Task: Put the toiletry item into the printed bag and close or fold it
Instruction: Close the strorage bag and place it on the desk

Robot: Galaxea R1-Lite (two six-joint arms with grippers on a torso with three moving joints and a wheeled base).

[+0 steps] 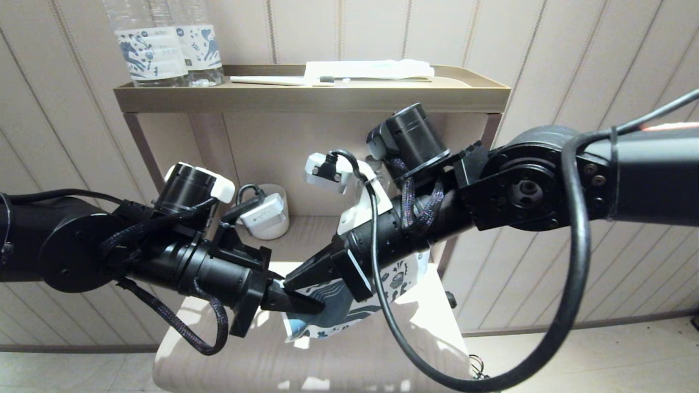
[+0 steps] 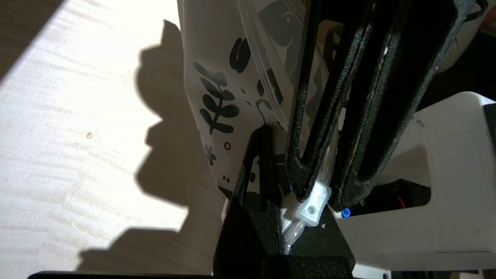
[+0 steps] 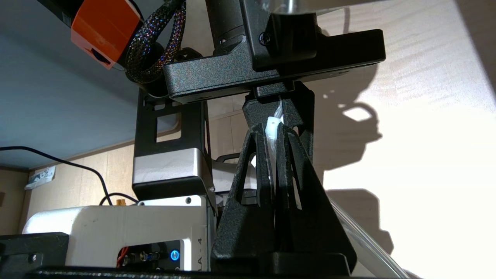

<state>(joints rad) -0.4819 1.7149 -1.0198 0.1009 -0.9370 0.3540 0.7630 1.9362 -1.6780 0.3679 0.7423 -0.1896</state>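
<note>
**Both grippers clamped on the bag's zip edge above the stool**

Going left to right in my head view: two clear bottles [image 1: 166, 46] stand at the left end of the upper shelf tray [image 1: 311, 97], their labels printed with blue motifs; the small text on them I cannot read. A white-handled toothbrush [image 1: 284, 80] and a flat white packet [image 1: 371, 69] lie further right on the same tray.

My left gripper [image 1: 295, 303] reaches in level from the left, fingers closed tight on the printed bag [image 1: 349, 305] at its zip corner. My right gripper [image 1: 306, 275] slants down from the right to meet it, fingers [image 3: 267, 166] pinched on the clear zip strip beside the white slider [image 2: 312, 203]. The bag hangs between them above the light stool seat [image 1: 437, 322]. The toiletry item I cannot see.
</note>
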